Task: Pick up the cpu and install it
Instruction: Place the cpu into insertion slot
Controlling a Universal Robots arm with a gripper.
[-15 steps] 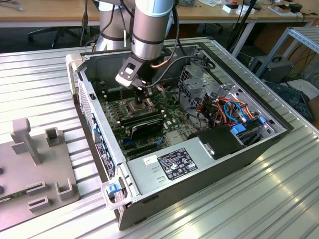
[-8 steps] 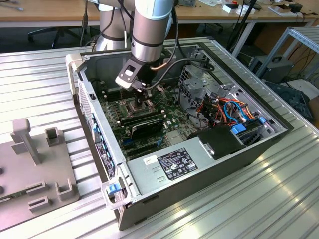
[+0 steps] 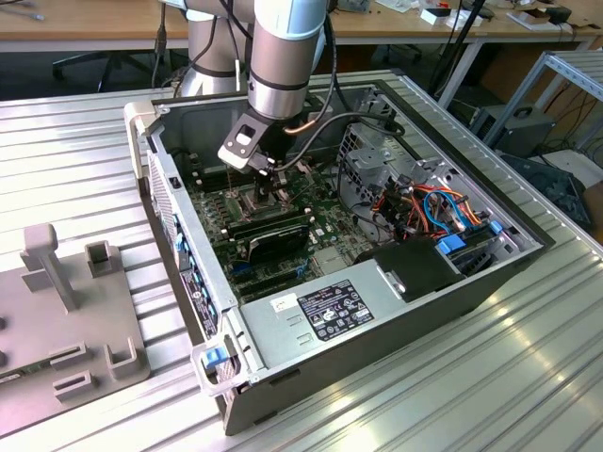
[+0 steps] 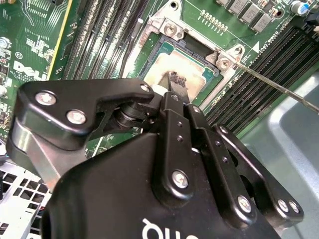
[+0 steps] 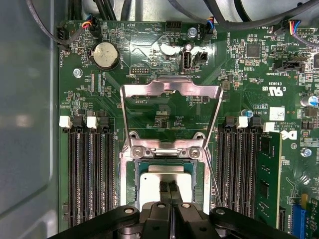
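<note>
With the gripper jaws pinched together right on the cpu inside the socket, could knock it crooked so it sits wrong.

You'll find the cpu top is dull, matt silver-grey metal. Socket plate: bright bare metal, smooth. Gripper links: smooth black, slight sheen, shiny metal screws. Motherboard: glossy green. Surface: ribbed, reflective bare metal.
</note>
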